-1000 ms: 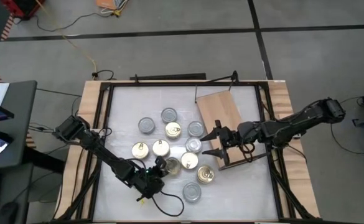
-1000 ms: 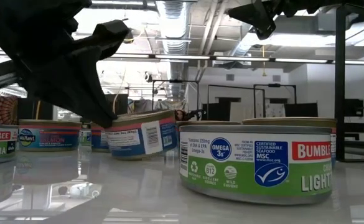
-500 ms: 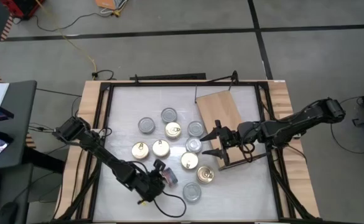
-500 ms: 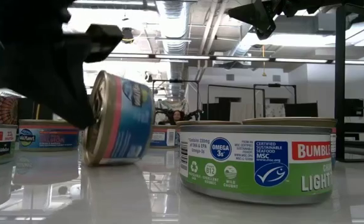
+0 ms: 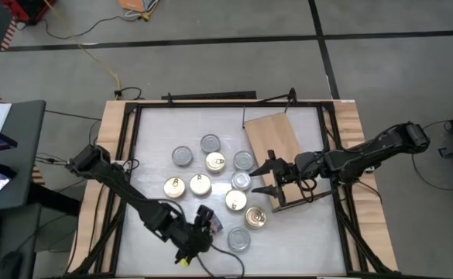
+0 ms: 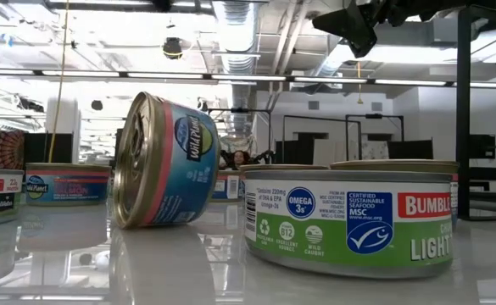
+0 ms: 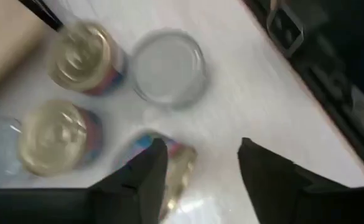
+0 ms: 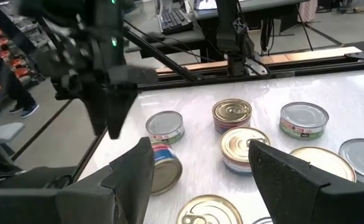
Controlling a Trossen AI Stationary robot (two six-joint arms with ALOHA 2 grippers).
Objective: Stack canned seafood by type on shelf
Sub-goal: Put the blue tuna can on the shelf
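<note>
Several round seafood tins, some with gold lids (image 5: 200,184) and some with silver lids (image 5: 182,156), stand flat on the white tabletop. One blue-and-pink tin (image 6: 163,161) rests tipped up on its rim and side wall near the table's front; it also shows in the high view (image 5: 211,221). My left gripper (image 7: 201,144) hovers open just above and beside that tin (image 7: 172,163), and is out of the low view. The light-brown shelf board (image 5: 271,136) lies at the far right. My right gripper (image 5: 263,177) hangs open above the tins by the board's near end.
A silver-lidded tin (image 5: 239,239) and a green-labelled tin (image 6: 349,222) stand close to the tipped one. Black frame rails (image 5: 133,155) border the tabletop. Bare white tabletop (image 5: 303,232) lies at the near right.
My left gripper has opened and let go of the blue-and-pink tin, then risen out of the low view, drifting a little toward the near edge. The tin, held slightly tilted before, was swung up almost on edge and now rests there on its own.
</note>
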